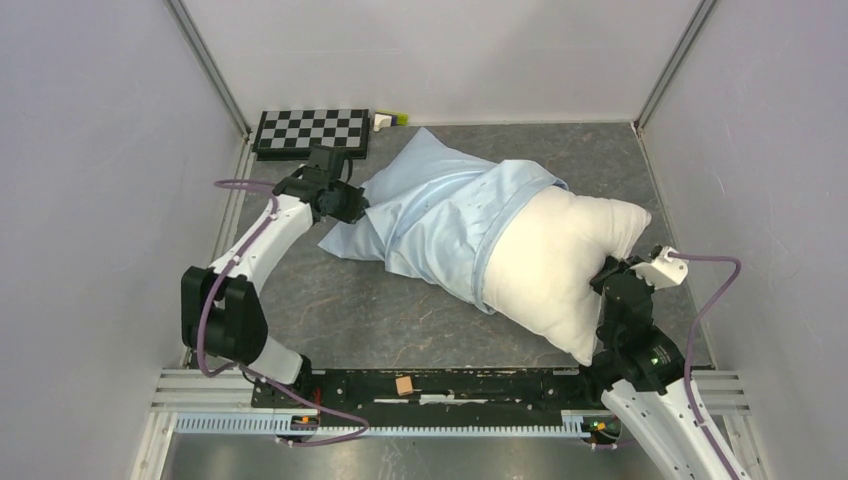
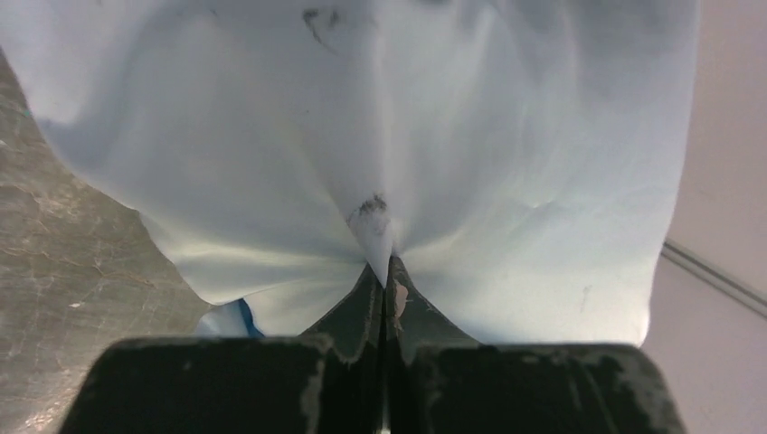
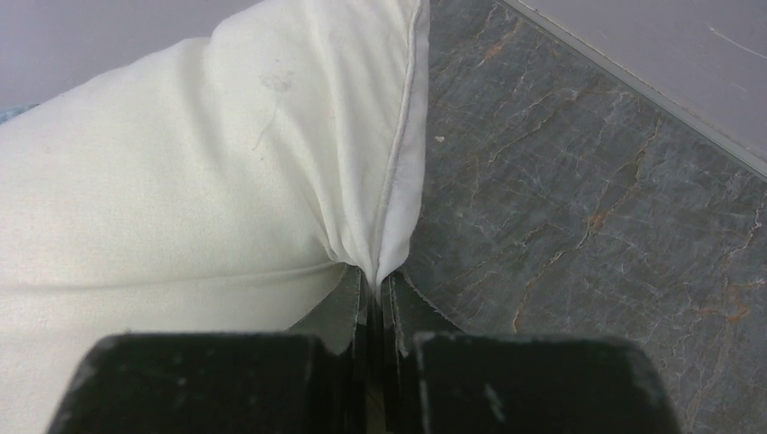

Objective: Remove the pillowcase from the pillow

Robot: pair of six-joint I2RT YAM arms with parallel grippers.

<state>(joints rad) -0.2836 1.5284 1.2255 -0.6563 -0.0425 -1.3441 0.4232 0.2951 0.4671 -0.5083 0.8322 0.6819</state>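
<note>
The pale blue pillowcase (image 1: 440, 215) lies wrinkled across the middle of the table and covers the left part of the pillow. The cream-white pillow (image 1: 555, 265) sticks out of its open end at the right. My left gripper (image 1: 352, 205) is shut on the pillowcase's left edge; in the left wrist view the blue fabric (image 2: 380, 136) bunches into the closed tips (image 2: 384, 271). My right gripper (image 1: 605, 275) is shut on the pillow's right edge; in the right wrist view the seam of the pillow (image 3: 181, 199) is pinched between the tips (image 3: 375, 276).
A black-and-white checkerboard (image 1: 312, 130) lies at the back left, with a small white and yellow-green object (image 1: 390, 119) beside it. Grey walls close in the left, back and right. The metal rail (image 1: 450, 395) with the arm bases runs along the near edge.
</note>
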